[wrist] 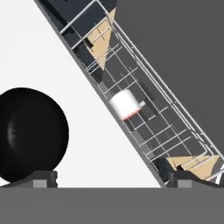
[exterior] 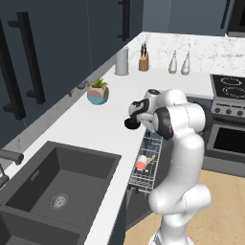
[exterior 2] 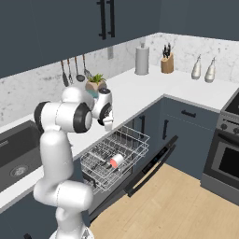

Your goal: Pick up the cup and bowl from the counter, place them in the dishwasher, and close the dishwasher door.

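The cup (exterior 2: 115, 161) lies on its side in the dishwasher (exterior 2: 140, 140) rack, whose door (exterior 2: 154, 163) hangs open. The black bowl (wrist: 30, 135) sits on the white surface (exterior: 95, 124) near its edge. The gripper (wrist: 109, 179) hovers above the bowl, fingers spread wide, grasping nothing.

I see the coral-and-white cup (wrist: 127, 105) lying on its side in the pulled-out dishwasher (exterior 2: 128, 140) rack, the black bowl (wrist: 30, 135) on the counter (exterior: 95, 129) beside it.
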You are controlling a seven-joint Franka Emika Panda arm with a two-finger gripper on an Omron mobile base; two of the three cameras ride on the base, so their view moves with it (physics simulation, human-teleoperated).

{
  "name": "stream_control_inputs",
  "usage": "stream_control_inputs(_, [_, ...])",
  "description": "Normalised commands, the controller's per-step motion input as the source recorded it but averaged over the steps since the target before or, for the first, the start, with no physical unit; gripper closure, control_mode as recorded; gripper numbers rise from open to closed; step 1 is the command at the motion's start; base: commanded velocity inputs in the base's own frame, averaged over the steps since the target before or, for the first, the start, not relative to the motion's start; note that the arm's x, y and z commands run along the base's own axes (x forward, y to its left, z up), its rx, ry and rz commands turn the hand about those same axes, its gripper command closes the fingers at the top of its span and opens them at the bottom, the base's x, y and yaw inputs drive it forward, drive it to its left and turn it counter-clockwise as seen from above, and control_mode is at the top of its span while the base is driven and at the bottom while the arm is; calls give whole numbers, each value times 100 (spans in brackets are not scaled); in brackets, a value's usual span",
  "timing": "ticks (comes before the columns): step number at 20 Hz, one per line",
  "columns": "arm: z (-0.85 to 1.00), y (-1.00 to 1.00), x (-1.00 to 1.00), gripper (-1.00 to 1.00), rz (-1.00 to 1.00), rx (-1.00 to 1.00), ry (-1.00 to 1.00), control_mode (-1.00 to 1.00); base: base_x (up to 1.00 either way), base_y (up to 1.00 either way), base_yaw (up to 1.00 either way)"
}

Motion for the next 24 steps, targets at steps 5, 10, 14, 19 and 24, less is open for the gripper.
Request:
stream_control_inputs(5, [-21, 0, 40, -100, 0, -2, 2, -100, 0, 0, 0])
stream_control_inputs(10, [-20, 2, 44, -100, 0, -1, 5, -100, 0, 0, 0])
stream_control_inputs(14, [-25, 3, 36, -100, 0, -2, 7, -100, 0, 0, 0])
stream_control_inputs(19, [-25, 7, 33, -100, 0, -3, 7, -100, 0, 0, 0])
stream_control_inputs(24, [-28, 8, 26, -100, 0, -3, 7, -100, 0, 0, 0])
